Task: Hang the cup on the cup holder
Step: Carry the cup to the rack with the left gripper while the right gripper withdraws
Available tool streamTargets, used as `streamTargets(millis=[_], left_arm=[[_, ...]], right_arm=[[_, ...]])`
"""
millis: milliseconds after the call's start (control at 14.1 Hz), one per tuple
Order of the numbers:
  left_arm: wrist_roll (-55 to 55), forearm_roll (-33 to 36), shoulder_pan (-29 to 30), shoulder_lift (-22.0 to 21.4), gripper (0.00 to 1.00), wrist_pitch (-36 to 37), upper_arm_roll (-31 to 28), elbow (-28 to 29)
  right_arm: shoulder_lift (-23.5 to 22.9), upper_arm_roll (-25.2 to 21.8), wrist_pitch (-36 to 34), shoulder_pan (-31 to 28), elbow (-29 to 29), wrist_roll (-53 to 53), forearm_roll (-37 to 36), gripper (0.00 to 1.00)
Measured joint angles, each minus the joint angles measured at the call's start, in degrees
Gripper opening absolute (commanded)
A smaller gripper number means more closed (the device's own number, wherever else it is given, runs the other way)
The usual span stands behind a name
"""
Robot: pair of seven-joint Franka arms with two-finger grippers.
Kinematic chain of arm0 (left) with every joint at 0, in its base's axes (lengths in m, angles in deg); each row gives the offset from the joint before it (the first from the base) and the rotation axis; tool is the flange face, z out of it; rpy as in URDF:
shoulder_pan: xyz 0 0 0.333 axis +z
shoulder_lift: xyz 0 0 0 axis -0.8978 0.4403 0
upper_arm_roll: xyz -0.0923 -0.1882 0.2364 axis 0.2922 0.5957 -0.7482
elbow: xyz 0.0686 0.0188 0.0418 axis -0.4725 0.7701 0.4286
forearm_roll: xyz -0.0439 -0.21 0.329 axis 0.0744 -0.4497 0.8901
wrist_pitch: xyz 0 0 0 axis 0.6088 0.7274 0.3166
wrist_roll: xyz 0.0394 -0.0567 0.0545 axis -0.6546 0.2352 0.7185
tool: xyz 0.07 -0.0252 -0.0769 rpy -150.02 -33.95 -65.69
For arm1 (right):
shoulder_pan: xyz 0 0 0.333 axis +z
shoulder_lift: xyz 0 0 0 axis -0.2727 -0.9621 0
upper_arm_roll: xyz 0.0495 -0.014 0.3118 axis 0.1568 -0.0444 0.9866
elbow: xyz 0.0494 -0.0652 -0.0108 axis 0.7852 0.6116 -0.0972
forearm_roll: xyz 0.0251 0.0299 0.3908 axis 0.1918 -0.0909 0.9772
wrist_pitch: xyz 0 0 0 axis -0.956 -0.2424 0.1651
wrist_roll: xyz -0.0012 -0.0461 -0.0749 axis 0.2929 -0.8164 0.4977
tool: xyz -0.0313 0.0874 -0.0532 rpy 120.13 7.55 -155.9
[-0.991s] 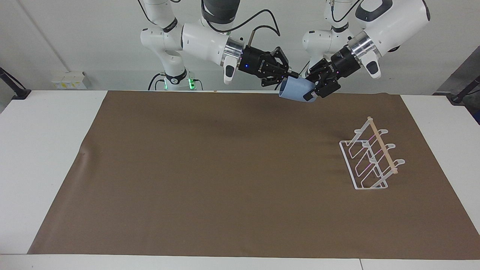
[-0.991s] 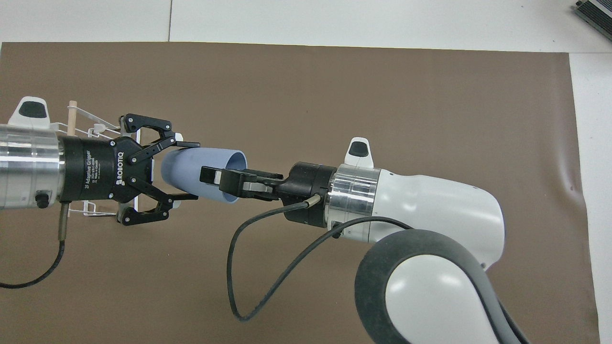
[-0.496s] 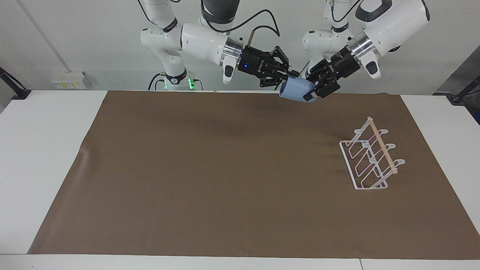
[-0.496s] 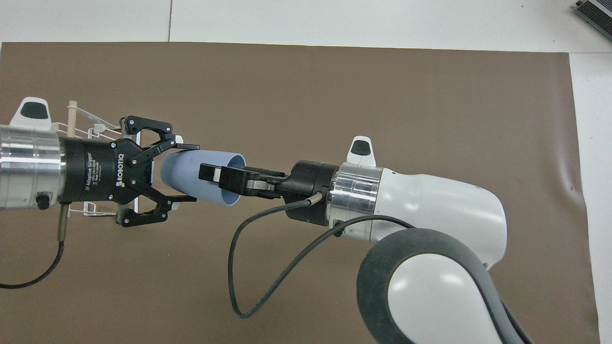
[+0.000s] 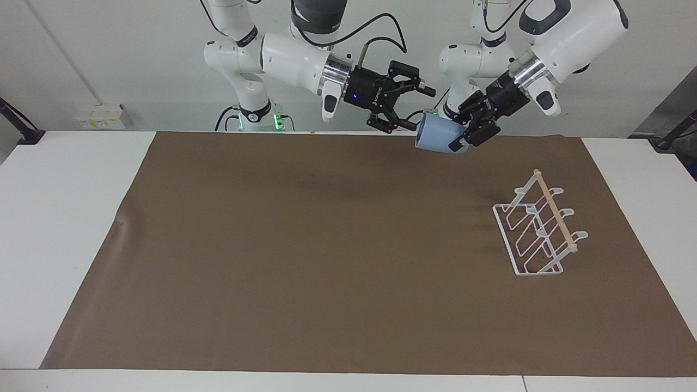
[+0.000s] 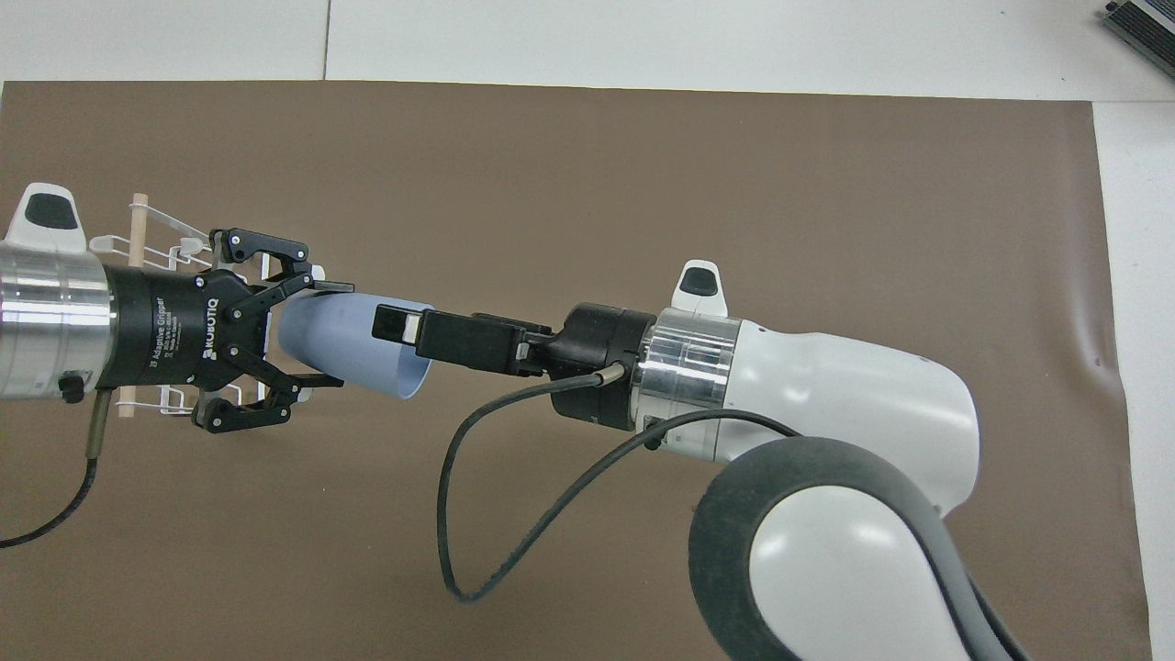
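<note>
The light-blue cup point(image 5: 438, 139) is held in the air over the edge of the brown mat nearest the robots, tilted, its mouth toward the right arm. My left gripper point(image 5: 462, 137) is shut on the cup's narrower base end; in the overhead view the left gripper point(image 6: 329, 332) clasps the cup point(image 6: 367, 353). My right gripper point(image 5: 420, 110) is open beside the cup's rim, its fingers apart and off the cup; in the overhead view the right gripper point(image 6: 395, 323) overlaps the rim. The white wire cup holder point(image 5: 539, 228) stands on the mat toward the left arm's end, partly hidden in the overhead view point(image 6: 147, 220).
A brown mat point(image 5: 326, 245) covers most of the white table point(image 5: 65, 218). A black cable point(image 6: 477, 514) hangs from the right arm's wrist over the mat.
My right gripper has opened and let go of the cup's rim. My left gripper has carried the cup a little toward the left arm's end of the table.
</note>
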Motion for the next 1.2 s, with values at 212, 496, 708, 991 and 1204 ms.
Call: streamTargets(millis=[212, 496, 708, 991, 1204], left_arm=[[-0.55, 9.89, 0.02, 0.00, 0.00, -0.01, -0.06, 0.00], [-1.59, 24.42, -0.01, 0.03, 0.00, -2.72, 0.07, -0.07], [-4.97, 34.08, 0.03, 0.53, 0.00, -8.89, -0.02, -0.05], [-13.81, 42.73, 2.50, 1.97, 0.00, -16.22, -0.21, -0.05], [-17.97, 49.87, 3.17, 5.54, 0.00, -21.73, -0.30, -0.59]], right_arm=[[0.02, -0.53, 0.06, -0.42, -0.70, 0.00, 0.00, 1.00], [0.08, -0.77, 0.06, -2.12, -2.94, -0.08, -8.15, 1.00], [0.08, -0.86, 0.01, -3.95, -4.69, -0.21, -18.24, 1.00], [0.08, -1.27, 0.01, -5.46, -5.40, -0.19, -33.52, 1.00], [0.08, -1.99, 0.01, -6.20, -5.74, -0.32, -50.48, 1.00]])
